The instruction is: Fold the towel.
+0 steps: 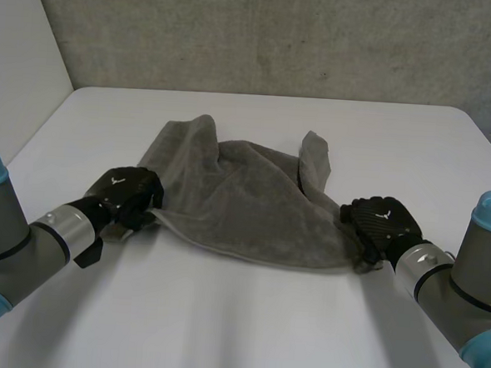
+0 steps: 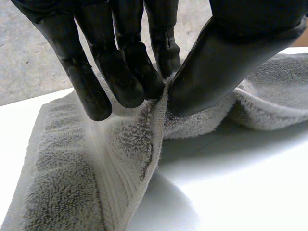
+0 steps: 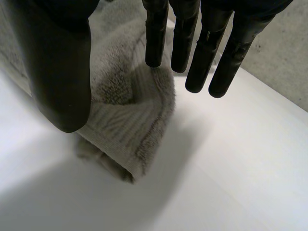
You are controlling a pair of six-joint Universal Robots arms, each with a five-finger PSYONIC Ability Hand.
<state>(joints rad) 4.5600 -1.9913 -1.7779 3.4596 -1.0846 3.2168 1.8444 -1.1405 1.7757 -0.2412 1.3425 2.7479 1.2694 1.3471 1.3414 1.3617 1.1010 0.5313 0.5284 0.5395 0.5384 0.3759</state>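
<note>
A grey towel (image 1: pixel 244 205) lies crumpled on the white table (image 1: pixel 245 326), its far part bunched into folds. My left hand (image 1: pixel 128 193) is at the towel's near left corner. In the left wrist view its fingers (image 2: pixel 120 72) and thumb pinch the hemmed edge of the towel (image 2: pixel 72 183) and hold it raised off the table. My right hand (image 1: pixel 382 223) is at the near right corner. In the right wrist view its thumb (image 3: pixel 60 72) and straight fingers stand apart above the folded corner of the towel (image 3: pixel 125 110), which rests on the table ungripped.
A grey wall (image 1: pixel 279 36) runs behind the table's far edge, and a pale wall (image 1: pixel 19 62) stands at the left. Bare white tabletop stretches in front of the towel between my two arms.
</note>
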